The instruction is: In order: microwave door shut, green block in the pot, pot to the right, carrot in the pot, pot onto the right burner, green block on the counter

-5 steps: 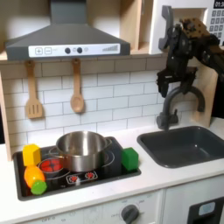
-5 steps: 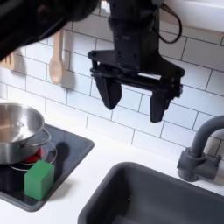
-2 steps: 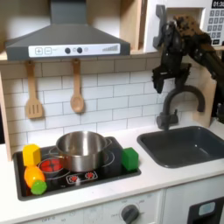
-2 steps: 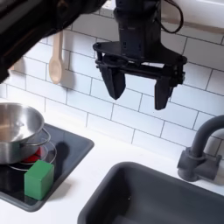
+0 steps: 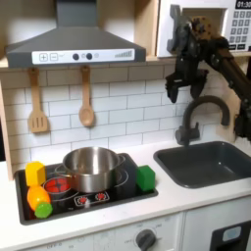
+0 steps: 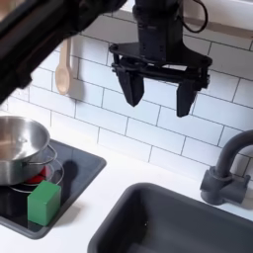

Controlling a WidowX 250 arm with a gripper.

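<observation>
The microwave door (image 5: 176, 25) is the landmark here. In the first exterior view it is at the top, to the right of the hood, with the white keypad panel (image 5: 238, 27) further right. The arm hides a big part of the door, so I cannot tell if it is shut or a little open. I judge the closing of the door is the step in hand.

The counter (image 5: 186, 196) lies far below the door, and the sink (image 5: 211, 162) is sunk into it, almost straight under the door. The pot (image 5: 91, 169) stands on the black cooktop, well below the door and toward the first exterior view's left.

The gripper (image 6: 158, 95) hangs just below the door and in front of the tiled wall, above the faucet (image 6: 229, 163). Its two fingers point down and stand wide apart, with nothing between them. So the door lies up from the gripper and behind it, very near. I think the coming move is short, upward and toward the door.

The carrot (image 5: 39, 199) lies at the cooktop's left edge, well apart from the door. The green block (image 5: 146, 177) stands at the cooktop's right edge, just beside the pot.
</observation>
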